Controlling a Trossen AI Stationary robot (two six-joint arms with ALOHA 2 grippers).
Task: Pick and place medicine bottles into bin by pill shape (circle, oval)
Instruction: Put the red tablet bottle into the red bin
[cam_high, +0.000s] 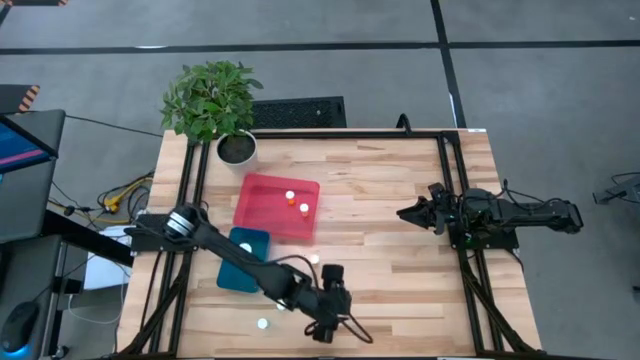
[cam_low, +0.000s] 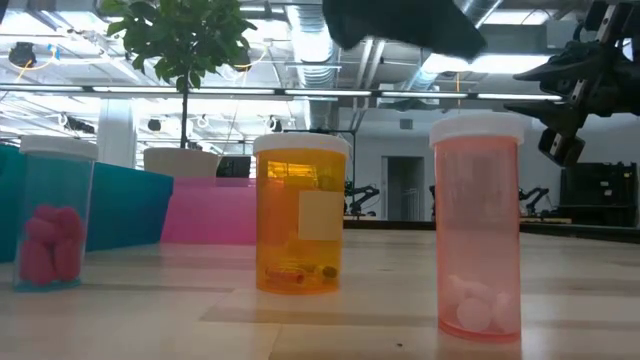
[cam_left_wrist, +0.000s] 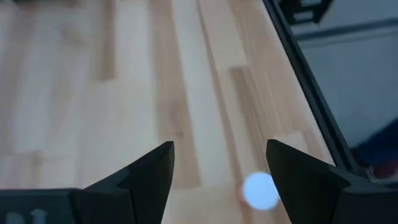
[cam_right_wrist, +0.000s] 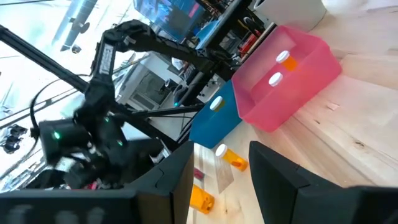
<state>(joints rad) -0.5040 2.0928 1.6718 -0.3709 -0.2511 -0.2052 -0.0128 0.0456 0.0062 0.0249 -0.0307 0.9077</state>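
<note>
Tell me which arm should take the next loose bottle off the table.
Left, probably. The left gripper hangs open over the table's near edge with a white-capped bottle beside one finger. The right gripper waits at the table's right side, far from the loose bottles.

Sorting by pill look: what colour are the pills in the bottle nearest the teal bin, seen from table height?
Pink, in the clear bottle; the low view shows it best.

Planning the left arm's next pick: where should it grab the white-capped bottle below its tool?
Come straight down and close on the bottle around its round white cap: it looks upright, cap facing the open left tool. Centre first; it sits beside one finger. The right tool waits aside.
</note>
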